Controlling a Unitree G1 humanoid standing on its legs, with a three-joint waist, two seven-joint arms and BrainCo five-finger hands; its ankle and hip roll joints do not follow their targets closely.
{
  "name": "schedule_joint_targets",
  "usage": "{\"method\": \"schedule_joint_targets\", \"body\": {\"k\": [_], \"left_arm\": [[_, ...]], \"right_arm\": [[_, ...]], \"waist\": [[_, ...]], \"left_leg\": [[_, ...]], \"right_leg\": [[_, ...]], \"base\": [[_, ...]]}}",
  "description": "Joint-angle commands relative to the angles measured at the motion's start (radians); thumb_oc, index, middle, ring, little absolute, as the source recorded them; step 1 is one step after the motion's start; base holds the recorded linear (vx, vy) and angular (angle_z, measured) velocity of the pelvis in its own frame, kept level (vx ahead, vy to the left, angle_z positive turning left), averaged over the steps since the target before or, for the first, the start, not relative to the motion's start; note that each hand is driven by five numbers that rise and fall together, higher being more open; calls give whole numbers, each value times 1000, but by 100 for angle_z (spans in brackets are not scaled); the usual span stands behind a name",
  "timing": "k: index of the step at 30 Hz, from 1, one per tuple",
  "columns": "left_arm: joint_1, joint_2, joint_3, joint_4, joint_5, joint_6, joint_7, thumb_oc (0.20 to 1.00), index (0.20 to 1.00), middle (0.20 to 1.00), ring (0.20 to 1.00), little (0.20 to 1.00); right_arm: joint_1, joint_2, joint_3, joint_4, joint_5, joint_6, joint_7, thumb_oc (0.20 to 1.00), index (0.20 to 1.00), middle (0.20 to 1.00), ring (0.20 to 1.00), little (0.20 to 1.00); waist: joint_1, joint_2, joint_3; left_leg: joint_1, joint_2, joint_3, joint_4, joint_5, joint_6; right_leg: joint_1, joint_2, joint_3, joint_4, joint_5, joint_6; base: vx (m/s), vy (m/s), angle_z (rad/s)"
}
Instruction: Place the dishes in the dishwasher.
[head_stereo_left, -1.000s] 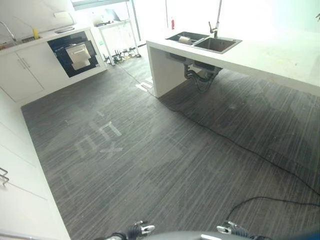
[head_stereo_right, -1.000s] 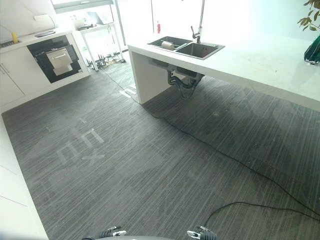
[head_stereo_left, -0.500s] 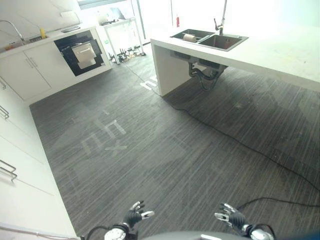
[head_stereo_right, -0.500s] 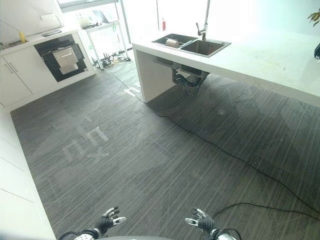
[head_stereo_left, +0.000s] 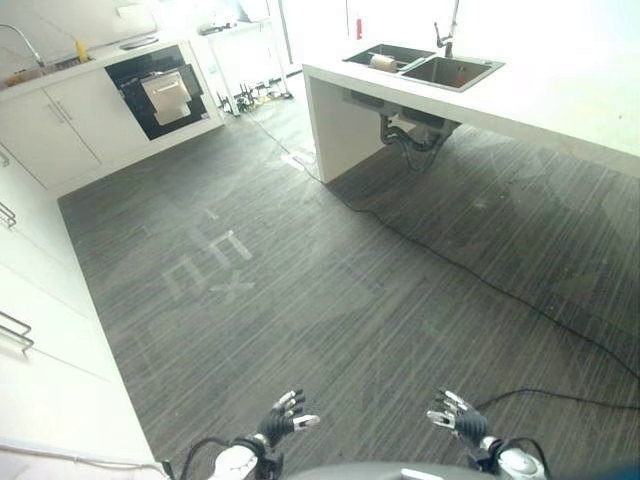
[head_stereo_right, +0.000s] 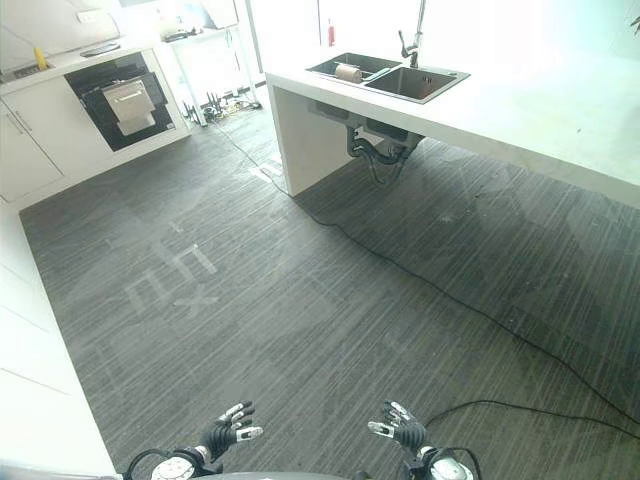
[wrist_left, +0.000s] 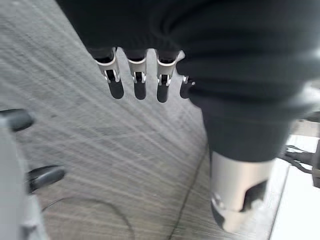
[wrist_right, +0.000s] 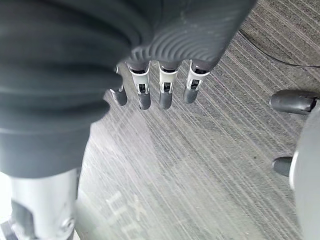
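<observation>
Low in the eye views, both hands hang over the dark striped floor. My left hand (head_stereo_left: 283, 420) and my right hand (head_stereo_left: 455, 417) are open, fingers spread, holding nothing. The wrist views show the left hand's fingers (wrist_left: 137, 82) and the right hand's fingers (wrist_right: 160, 87) straight above bare floor. Far off at the back left, a dark open appliance bay (head_stereo_left: 165, 95) with a white front panel sits in the white cabinets. A double sink (head_stereo_left: 425, 68) in the white island counter (head_stereo_left: 560, 100) holds a pale round object (head_stereo_left: 381, 62).
White cabinets with metal handles (head_stereo_left: 15, 330) run along the left side. A thin black cable (head_stereo_left: 450, 265) crosses the floor from under the island. Pale tape marks (head_stereo_left: 205, 265) lie on the floor in the middle.
The camera has tilted and shifted, so the whole scene moved. Both hands have risen from the bottom edge into full view, fingers spread.
</observation>
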Motion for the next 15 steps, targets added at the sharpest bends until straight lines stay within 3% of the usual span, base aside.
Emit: {"method": "schedule_joint_targets", "body": {"k": [1,4,6,7,8,9,13,15], "left_arm": [[-83,0,2,63,-67,29,-18,1000,1000,1000,1000,1000],[-74,5,42,54,-132,35,-11,1000,1000,1000,1000,1000],[-73,10,86,30,-142,18,-17,1000,1000,1000,1000,1000],[-74,11,95,19,-137,18,-17,1000,1000,1000,1000,1000],[-73,15,124,-8,-124,15,-25,1000,1000,1000,1000,1000],[-74,18,138,-20,-119,17,-32,1000,1000,1000,1000,1000],[-78,22,154,-28,-100,18,-45,1000,1000,1000,1000,1000],[-80,19,154,-26,-78,26,-36,1000,1000,1000,1000,1000]], "right_arm": [[-77,1,28,-25,48,-5,8,1000,1000,1000,1000,1000],[-76,-6,15,-35,56,9,11,1000,1000,1000,1000,1000],[-78,-20,4,-62,64,1,19,1000,1000,1000,1000,1000],[-78,-24,1,-73,69,2,17,1000,1000,1000,1000,1000],[-80,-39,-12,-91,85,0,19,1000,1000,1000,1000,1000],[-84,-46,-22,-92,100,2,22,1000,1000,1000,1000,1000],[-92,-52,-45,-84,117,11,33,1000,1000,1000,1000,1000],[-94,-52,-54,-88,133,41,42,1000,1000,1000,1000,1000]], "waist": [[-2,-35,3],[-5,-36,17],[-2,-58,46],[1,-66,57],[10,-80,86],[16,-80,97],[29,-67,102],[46,-49,95]], "left_leg": [[-27,-23,24,-4,19,0],[-15,-23,20,29,10,0],[-86,-37,41,218,-45,4],[-123,-40,46,294,-39,1],[-233,-33,59,478,-9,-7],[-280,-27,67,526,19,-13],[-331,-16,84,483,72,-25],[-342,7,91,318,132,-48]], "right_leg": [[33,-10,-15,36,-11,42],[32,-3,2,56,-22,28],[16,-18,6,94,-26,13],[16,-22,10,98,-23,10],[15,-22,28,110,-17,-3],[21,-15,38,113,-17,-10],[41,2,53,110,-27,-13],[71,14,46,98,-45,-8]], "base": [[9,-128,0],[32,-131,-4],[-14,-166,-1],[-34,-180,12],[3,-182,13],[55,-154,18],[135,5,3],[429,125,2]]}}
